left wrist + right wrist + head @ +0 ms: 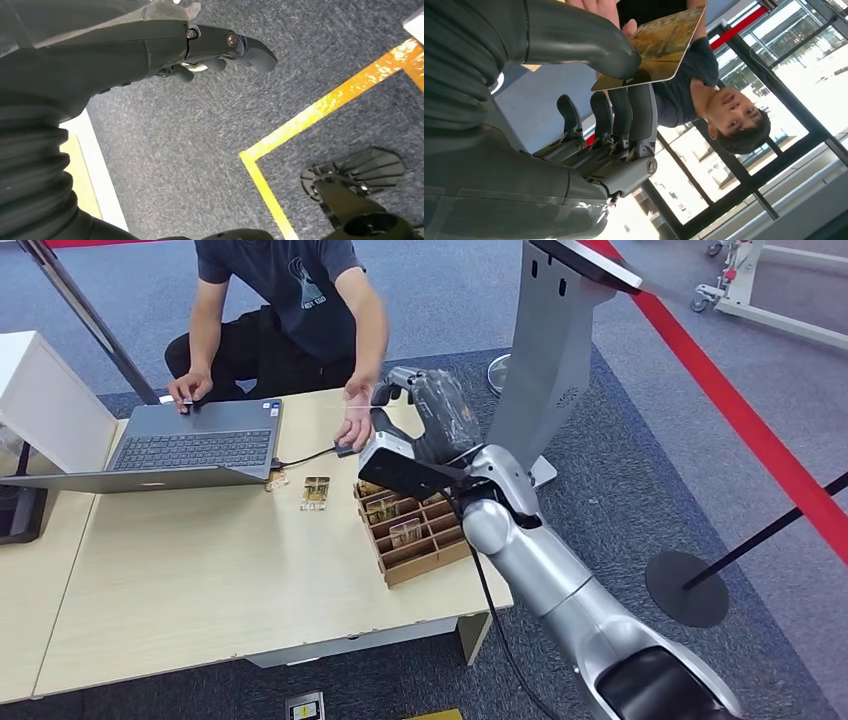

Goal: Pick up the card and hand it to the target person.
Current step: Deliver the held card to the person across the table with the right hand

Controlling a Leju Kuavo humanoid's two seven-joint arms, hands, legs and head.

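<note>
In the right wrist view my right hand [614, 100] pinches a card [664, 42] with a yellow-brown picture between its thumb and fingers. The card's far end reaches the palm of the person's raised hand [599, 7]. In the head view my right hand [415, 425] is stretched over the back of the table, right beside the seated person's hand [355, 425]. The person [290, 300] wears a dark shirt and sits behind the table. My left hand [220, 47] hangs over the grey carpet with nothing in it, its fingers stretched out.
A wooden slotted box [440, 560] holding several cards stands under my right forearm. Two loose cards [315, 492] lie beside an open laptop [195, 445] on the table [200, 580]. A grey kiosk stand [550, 350] rises to the right, beyond it a stanchion base [687, 588].
</note>
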